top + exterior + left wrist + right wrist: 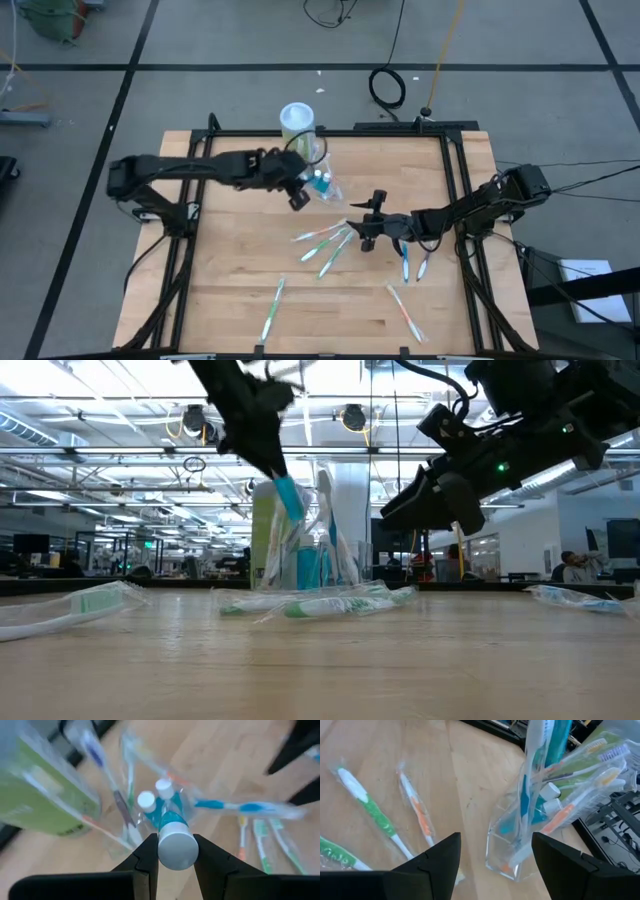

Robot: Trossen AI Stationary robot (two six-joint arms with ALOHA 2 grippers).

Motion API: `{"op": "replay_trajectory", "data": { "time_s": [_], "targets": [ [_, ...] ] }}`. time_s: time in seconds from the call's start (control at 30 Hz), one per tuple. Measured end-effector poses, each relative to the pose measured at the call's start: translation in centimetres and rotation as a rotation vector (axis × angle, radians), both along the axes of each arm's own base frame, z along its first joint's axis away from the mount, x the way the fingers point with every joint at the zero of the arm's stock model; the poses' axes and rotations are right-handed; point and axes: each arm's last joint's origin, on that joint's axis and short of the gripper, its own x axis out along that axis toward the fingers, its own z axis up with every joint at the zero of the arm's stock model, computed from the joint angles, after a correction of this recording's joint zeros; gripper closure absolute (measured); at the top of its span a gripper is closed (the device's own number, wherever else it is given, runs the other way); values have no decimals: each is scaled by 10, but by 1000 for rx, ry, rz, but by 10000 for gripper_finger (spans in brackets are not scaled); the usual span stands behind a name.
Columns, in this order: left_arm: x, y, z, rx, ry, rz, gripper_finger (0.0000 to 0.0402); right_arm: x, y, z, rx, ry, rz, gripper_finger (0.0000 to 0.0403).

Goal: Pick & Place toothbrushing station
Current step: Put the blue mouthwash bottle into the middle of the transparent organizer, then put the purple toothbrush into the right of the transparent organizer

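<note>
The clear plastic holder [328, 188] stands on the table in front of the green canister with a white lid [298, 124]. It holds several toothbrushes and two teal tubes [150, 802]. My left gripper [298, 192] is right beside and above the holder [310, 555], shut on a third teal tube with a white cap [175, 847]. My right gripper [366, 222] is open and empty, low over the table just to the right of the holder [517, 847], its fingers pointing toward it. My left gripper pinches the teal tube between its two fingers at the white cap end [175, 851]. The fingers slant down from the table's left. The tube's teal body [288, 495] sticks out tilted below the fingers, over the holder. Whether its lower end touches anything, I cannot tell.
Several wrapped toothbrushes lie on the wooden table: a bunch in the middle [325, 242], one near the front left [272, 310], one near the front right [405, 310] and two under the right arm [412, 264]. Black frame rails run along the table's sides.
</note>
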Motion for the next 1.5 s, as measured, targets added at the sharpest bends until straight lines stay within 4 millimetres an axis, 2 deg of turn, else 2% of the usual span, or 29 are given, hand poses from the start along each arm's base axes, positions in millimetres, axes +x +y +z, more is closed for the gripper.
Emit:
{"op": "replay_trajectory", "data": {
  "time_s": [0.2,0.4,0.73,0.97,1.17,1.27,1.4,1.5],
  "targets": [
    [21,23,-27,-36,70,32,309,0,0,-1,4,6,-1,167],
    [27,34,-46,-87,123,-12,306,0,0,-1,3,9,-1,170],
    [31,37,-54,45,207,-106,235,-1,0,-1,3,13,-1,171],
    [32,39,-46,111,166,-68,199,-1,0,-1,3,13,-1,172],
    [24,34,-34,107,157,-67,212,-6,-1,-2,20,65,-15,172],
    [13,30,-21,92,151,-65,224,-15,-3,10,129,56,-71,172],
    [-4,26,6,77,58,-12,244,-38,-7,26,314,61,-190,172],
    [-17,23,25,96,-7,27,259,-61,-9,27,527,100,-329,172]
  ]
}}
